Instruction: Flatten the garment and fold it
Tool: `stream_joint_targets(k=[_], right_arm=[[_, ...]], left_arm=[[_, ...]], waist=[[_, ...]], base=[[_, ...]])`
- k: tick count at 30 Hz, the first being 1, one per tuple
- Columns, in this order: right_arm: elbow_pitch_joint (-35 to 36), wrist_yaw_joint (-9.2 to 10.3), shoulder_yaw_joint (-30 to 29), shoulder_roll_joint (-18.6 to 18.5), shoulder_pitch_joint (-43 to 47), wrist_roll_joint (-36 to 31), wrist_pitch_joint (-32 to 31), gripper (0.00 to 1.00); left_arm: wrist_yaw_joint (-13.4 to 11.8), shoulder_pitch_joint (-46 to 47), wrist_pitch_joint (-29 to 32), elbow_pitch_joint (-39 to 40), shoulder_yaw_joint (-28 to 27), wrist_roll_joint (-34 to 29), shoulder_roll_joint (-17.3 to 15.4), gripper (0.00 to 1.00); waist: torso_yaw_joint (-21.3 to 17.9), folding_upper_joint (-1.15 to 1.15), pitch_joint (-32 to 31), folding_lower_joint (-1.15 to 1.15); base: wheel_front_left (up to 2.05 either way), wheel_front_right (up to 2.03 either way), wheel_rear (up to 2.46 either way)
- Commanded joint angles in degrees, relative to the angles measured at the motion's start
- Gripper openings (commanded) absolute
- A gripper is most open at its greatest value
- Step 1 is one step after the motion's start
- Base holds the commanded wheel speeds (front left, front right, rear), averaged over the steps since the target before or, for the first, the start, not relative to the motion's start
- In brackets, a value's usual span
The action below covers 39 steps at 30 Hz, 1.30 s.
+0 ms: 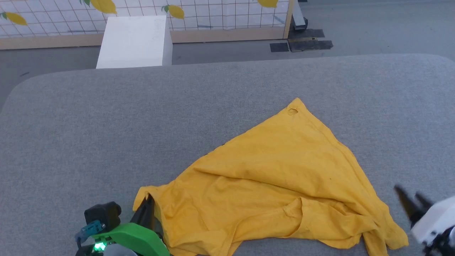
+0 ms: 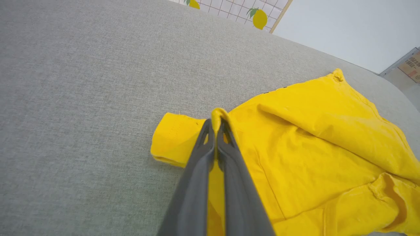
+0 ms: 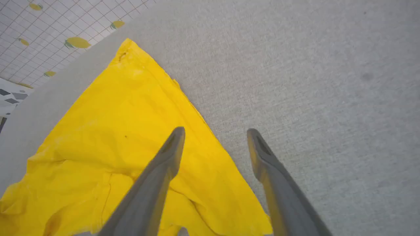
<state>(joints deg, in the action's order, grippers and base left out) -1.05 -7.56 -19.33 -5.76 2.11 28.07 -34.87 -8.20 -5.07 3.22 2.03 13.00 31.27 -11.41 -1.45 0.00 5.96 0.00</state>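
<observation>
- Garment (image 1: 277, 177): yellow tee, lies crumpled on grey padded surface (image 1: 106, 124), at near edge & right of centre in head view; rough triangle shape, one corner drawn to a peak on the far side.
- Plain yellow side is seen up top; folds & creases are bunched along near edge.
- L gripper (image 1: 148, 200): seen at lower left of head view, at garment's near-left end.
- In L wrist view, L gripper (image 2: 216, 124) is shut tight, w/ a raised ridge of yellow cloth pinched between the tips, just beside a sleeve (image 2: 172, 139) lying flat on the grey.
- R gripper (image 1: 407, 192): seen at lower right, beside garment's right edge.
- In R wrist view, R gripper (image 3: 216, 131) is spread wide, nothing held between; one finger is seen over the cloth, the other over bare grey.
- Contact of R fingers w/ cloth: none.
- White box (image 1: 135, 41) & lemon-print partition (image 1: 213, 14) are seen beyond the far edge.
</observation>
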Motion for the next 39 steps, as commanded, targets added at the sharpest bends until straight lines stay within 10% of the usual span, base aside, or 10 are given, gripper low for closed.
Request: stream_joint_targets(k=[1,9,22,37,38,39], right_arm=[[2.0,0.08,-0.3,-0.6,-2.8,1.2,2.4,1.00],[1.9,0.08,6.9,-4.9,-16.0,1.3,5.3,1.00],[-21.0,0.08,22.2,-10.7,-42.5,-12.5,-7.5,1.00],[-34.2,0.08,31.7,-13.8,-47.0,-14.3,-15.2,1.00],[-33.8,0.08,32.7,-13.9,-46.5,-11.0,-15.9,0.00],[-33.0,0.08,32.6,-14.1,-46.4,-9.6,-15.0,0.00]], left_arm=[[-0.4,-0.7,-0.2,0.1,-0.1,0.0,-0.6,0.00],[-0.8,0.4,-0.8,1.4,0.6,-1.1,-0.7,0.00],[-0.5,6.0,-2.0,3.6,3.2,-3.1,0.7,0.00],[1.0,9.5,-4.9,0.0,5.0,-2.3,3.2,0.00],[1.1,9.4,-5.2,-1.0,4.7,-2.0,3.1,0.00],[1.1,9.4,-5.3,-1.3,4.6,-1.9,3.0,0.00]], waist=[[0.1,0.00,-0.2,0.00],[0.9,0.00,3.1,0.00],[10.9,0.00,14.8,0.00],[15.3,0.00,18.7,0.00],[14.2,0.00,16.8,0.00],[13.7,0.00,15.8,0.00]], base=[[0.00,0.00,0.00],[0.00,0.00,0.00],[0.00,0.00,0.00],[0.00,0.00,0.00],[0.00,0.00,0.00],[0.00,0.00,0.00]])
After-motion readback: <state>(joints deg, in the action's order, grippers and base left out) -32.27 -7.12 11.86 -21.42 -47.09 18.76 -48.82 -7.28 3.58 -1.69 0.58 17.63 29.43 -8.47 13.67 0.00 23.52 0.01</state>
